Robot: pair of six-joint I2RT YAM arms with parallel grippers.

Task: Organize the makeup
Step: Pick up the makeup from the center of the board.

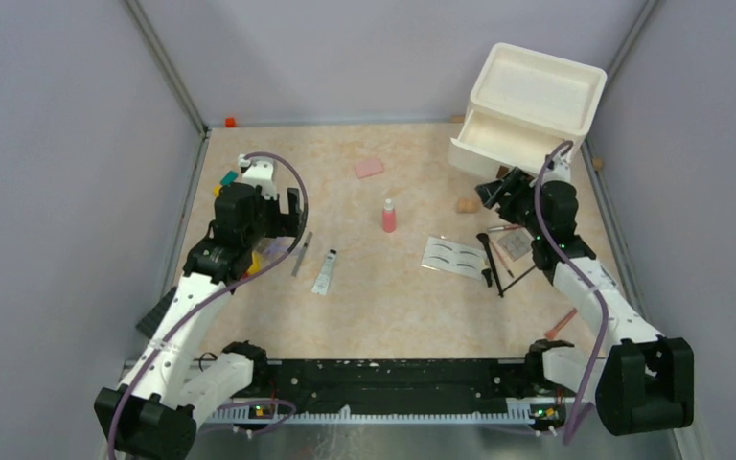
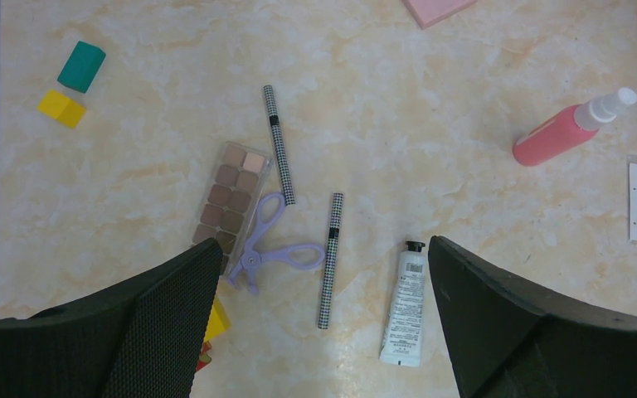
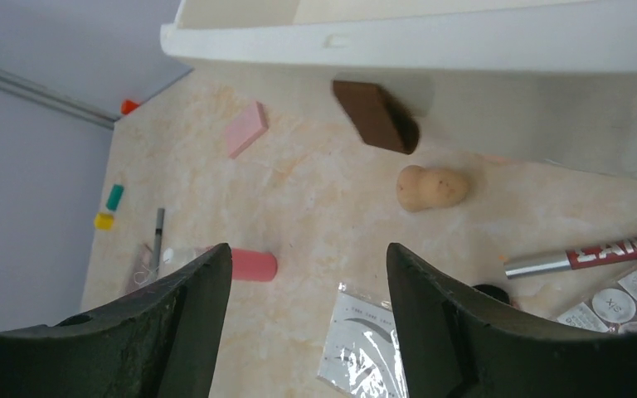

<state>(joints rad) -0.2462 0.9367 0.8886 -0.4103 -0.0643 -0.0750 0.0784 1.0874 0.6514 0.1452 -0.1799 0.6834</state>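
Observation:
My left gripper (image 2: 323, 245) is open and empty above a checked pencil (image 2: 330, 259). A silver tube (image 2: 404, 305), a second pencil (image 2: 279, 144), an eyeshadow palette (image 2: 232, 195) and a purple lash curler (image 2: 269, 245) lie around it. The pink spray bottle (image 1: 388, 217) lies mid-table, with the pink pad (image 1: 369, 168) behind it. My right gripper (image 3: 308, 249) is open and empty above the table, near the eyebrow card (image 3: 365, 344). A peach sponge (image 3: 431, 187) lies in front of the white drawer box (image 1: 527, 105). Thin brushes (image 1: 494, 259) lie right of the card.
Teal (image 2: 81, 66) and yellow (image 2: 61, 108) toy blocks sit at the far left, an orange block (image 1: 231, 122) in the back corner. A dark plate (image 1: 156, 311) lies under my left arm. A silver-red tube (image 3: 589, 255) and a sticker sheet lie at right. Grey walls enclose the table.

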